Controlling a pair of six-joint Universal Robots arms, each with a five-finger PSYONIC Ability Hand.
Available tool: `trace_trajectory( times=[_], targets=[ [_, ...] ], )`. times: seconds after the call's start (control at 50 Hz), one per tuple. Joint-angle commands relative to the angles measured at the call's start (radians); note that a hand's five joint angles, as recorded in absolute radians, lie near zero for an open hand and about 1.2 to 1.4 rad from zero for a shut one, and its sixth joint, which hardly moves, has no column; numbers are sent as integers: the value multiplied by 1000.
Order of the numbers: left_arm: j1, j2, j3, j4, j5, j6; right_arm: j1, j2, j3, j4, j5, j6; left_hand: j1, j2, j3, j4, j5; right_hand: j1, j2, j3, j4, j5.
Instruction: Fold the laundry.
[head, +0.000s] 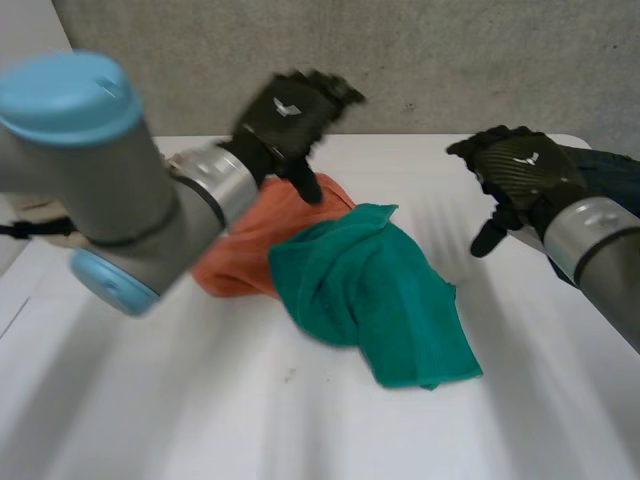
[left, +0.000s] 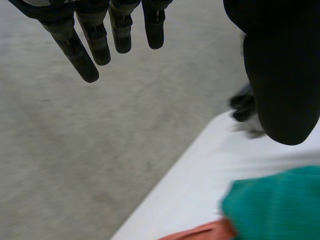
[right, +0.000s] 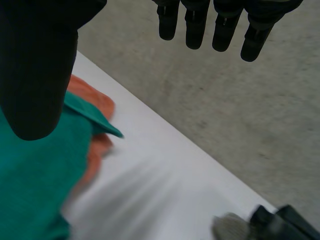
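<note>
One teal cloth (head: 375, 300), edge overlapping orange cloth (head: 245, 245)

Front cloth (head: 375, 300) lies partly on rear cloth (head: 250, 250); both on the table (head: 150, 420); rear cloth leftward, behind.

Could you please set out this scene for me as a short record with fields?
surface: white table
laundry: green cloth, crumpled, lying partly over an orange cloth, also crumpled
left hand: open, holding nothing, raised over the far side of the orange cloth
right hand: open, holding nothing, raised over bare table beside the green cloth
folding: not yet begun; neither cloth shows a neat fold
</note>
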Motion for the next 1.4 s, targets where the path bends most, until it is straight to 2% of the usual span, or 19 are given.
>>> trace_trajectory(
  times=[0.02, 0.12, 0.24, 0.34, 0.36, 0.42, 0.44, 0.5, 0.66, 0.76, 0.9, 1.04, 1.1, 1.12, 1.14, 1.22, 1.28, 1.32, 1.4],
  targets=[
    [160, 48, 56, -142, -57, -51, 146, 119, -219, 195, 0, 19, -33, -28, -35, -85, -50, -45, -29, -29, -43, -47],
    [266, 5, 30, -264, -51, -5, 249, 277, -344, 263, 8, 3, -33, -28, -35, -85, -50, -45, -29, -29, -43, -47],
    [343, -38, -70, -263, 41, 69, 303, 425, -433, 247, 26, -50, -33, -28, -35, -85, -50, -31, -15, -14, -29, -33],
    [376, -62, -131, -203, 84, 106, 321, 526, -490, 191, 71, -109, -33, -28, -35, -85, -50, 292, 308, 308, 294, 290],
    [377, -69, -142, -185, 85, 109, 322, 546, -500, 168, 86, -122, -33, -28, -35, -85, -50, 493, 509, 509, 495, 491],
    [369, -79, -151, -159, 85, 115, 326, 560, -516, 148, 112, -134, -33, -28, -35, -85, -50, 890, 906, 906, 892, 888],
    [360, -91, -150, -145, 82, 115, 323, 551, -516, 141, 126, -136, -33, -28, -35, -85, -50, 1174, 1190, 1190, 1176, 1171],
    [344, -110, -143, -128, 75, 118, 316, 511, -499, 138, 140, -123, -33, -28, -35, -85, -50, 1177, 1192, 1193, 1179, 1174],
    [269, -202, -58, -116, 48, 152, 224, 230, -362, 92, 121, 13, -33, -28, -35, -85, -50, 1177, 1192, 1193, 1179, 1174],
    [185, -277, 36, -139, 24, 152, 131, 92, -281, 98, 100, 53, -33, -28, -35, -85, -50, 1177, 1192, 1193, 1179, 1174],
    [68, -371, 160, -214, -8, 157, 13, -12, -163, 97, 43, 62, -33, -28, -35, -85, -50, 1177, 1192, 1193, 1179, 1174],
    [-34, -461, 271, -262, -28, 163, -32, -38, -76, 71, -24, 93, -33, -28, -35, -85, -50, 1177, 1192, 1193, 1179, 1174],
    [-82, -497, 332, -286, -65, 186, -44, -38, -40, 53, -34, 101, -33, -28, -35, -85, -50, 1177, 1192, 1193, 1179, 1174],
    [-91, -503, 347, -289, -82, 190, -46, -38, -31, 48, -35, 101, 52, 57, 50, 0, 35, 1177, 1192, 1193, 1179, 1174],
    [-102, -513, 372, -295, -118, 196, -50, -38, -16, 39, -35, 101, 381, 387, 379, 329, 365, 1177, 1192, 1193, 1179, 1174],
    [-116, -546, 428, -294, -203, 203, -56, -37, 16, 23, -35, 101, 1187, 1192, 1185, 1135, 1170, 1177, 1192, 1193, 1179, 1174],
    [-124, -559, 458, -300, -240, 213, -64, -40, 30, 19, -35, 99, 1189, 1194, 1186, 1137, 1172, 1177, 1192, 1193, 1179, 1174],
    [-117, -552, 470, -312, -296, 230, -72, -41, 38, 16, -35, 101, 1189, 1194, 1186, 1137, 1172, 1177, 1192, 1193, 1179, 1174],
    [-39, -452, 458, -312, -422, 220, -75, -46, 30, 11, -41, 99, 1189, 1194, 1186, 1137, 1172, 1177, 1192, 1193, 1179, 1174]
  ],
)
